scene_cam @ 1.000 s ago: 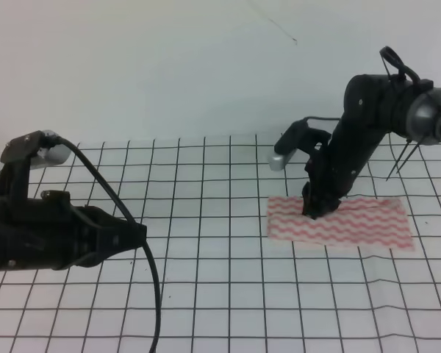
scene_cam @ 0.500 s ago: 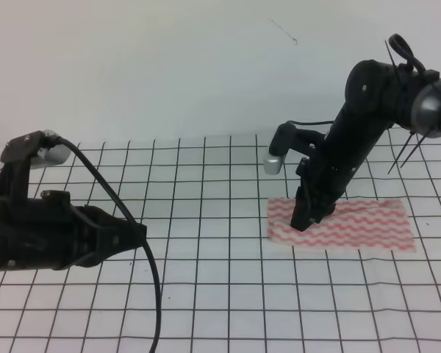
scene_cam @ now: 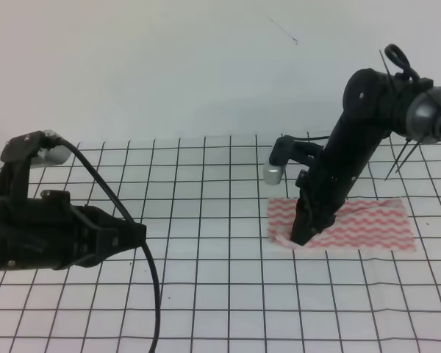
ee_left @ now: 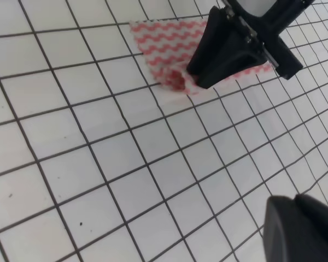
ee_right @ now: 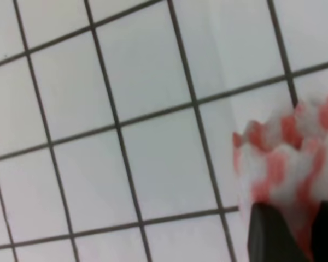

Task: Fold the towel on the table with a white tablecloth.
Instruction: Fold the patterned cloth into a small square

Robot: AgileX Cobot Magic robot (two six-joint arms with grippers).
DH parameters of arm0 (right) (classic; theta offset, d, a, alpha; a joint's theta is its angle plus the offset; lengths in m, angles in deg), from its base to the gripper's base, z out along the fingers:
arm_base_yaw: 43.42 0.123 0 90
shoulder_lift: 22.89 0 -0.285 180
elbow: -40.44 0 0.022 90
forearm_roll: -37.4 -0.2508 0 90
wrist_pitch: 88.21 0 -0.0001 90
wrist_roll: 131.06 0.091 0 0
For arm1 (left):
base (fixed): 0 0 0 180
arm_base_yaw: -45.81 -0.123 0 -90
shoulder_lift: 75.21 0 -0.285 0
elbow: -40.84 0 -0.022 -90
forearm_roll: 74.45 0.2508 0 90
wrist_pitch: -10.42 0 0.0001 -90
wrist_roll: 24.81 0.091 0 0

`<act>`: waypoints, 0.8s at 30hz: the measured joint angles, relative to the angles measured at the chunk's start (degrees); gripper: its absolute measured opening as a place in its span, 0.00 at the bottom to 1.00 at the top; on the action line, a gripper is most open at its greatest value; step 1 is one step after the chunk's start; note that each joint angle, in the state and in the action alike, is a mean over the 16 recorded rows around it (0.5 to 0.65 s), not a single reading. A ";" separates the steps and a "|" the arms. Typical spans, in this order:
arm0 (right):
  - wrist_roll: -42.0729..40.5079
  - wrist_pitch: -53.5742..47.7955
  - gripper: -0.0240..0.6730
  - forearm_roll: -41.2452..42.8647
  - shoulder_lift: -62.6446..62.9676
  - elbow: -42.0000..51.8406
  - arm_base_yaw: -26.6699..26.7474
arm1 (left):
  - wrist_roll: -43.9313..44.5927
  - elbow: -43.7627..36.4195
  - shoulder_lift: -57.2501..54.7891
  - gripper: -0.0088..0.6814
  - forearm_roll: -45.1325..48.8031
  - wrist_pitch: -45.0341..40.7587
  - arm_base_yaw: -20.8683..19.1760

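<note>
The towel [scene_cam: 367, 224], red-pink and white wavy stripes, lies flat on the gridded white tablecloth [scene_cam: 206, 294] at the right. My right gripper [scene_cam: 301, 237] points down onto the towel's near left corner. In the right wrist view its dark fingertips [ee_right: 268, 234] pinch a bunched bit of towel [ee_right: 284, 147]. The left wrist view shows that corner of the towel [ee_left: 164, 41] puckered up at the right gripper [ee_left: 192, 76]. My left gripper [scene_cam: 138, 234] hovers far to the left, fingers together and holding nothing; its tip [ee_left: 300, 229] shows low in its own view.
A black cable [scene_cam: 151, 294] hangs from the left arm over the tablecloth [ee_left: 98, 164]. A pale wall [scene_cam: 169, 66] rises behind the table. A silver camera housing [scene_cam: 272, 175] sticks out from the right arm above the towel's left end.
The right gripper has moved left and toward the front, from the towel's middle to its near left corner, and dropped onto it. The left arm has stayed put.
</note>
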 joint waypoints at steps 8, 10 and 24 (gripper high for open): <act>-2.21 -1.49 0.30 -1.51 -0.30 -0.30 0.00 | 0.46 0.00 0.01 0.01 0.00 0.00 0.00; -2.37 -1.26 0.30 -1.49 -0.15 -0.50 0.00 | 0.46 0.00 0.03 0.01 0.00 0.00 0.00; -0.49 3.88 0.30 2.62 -0.84 -1.68 0.00 | 0.46 0.00 0.11 0.01 0.00 0.00 0.00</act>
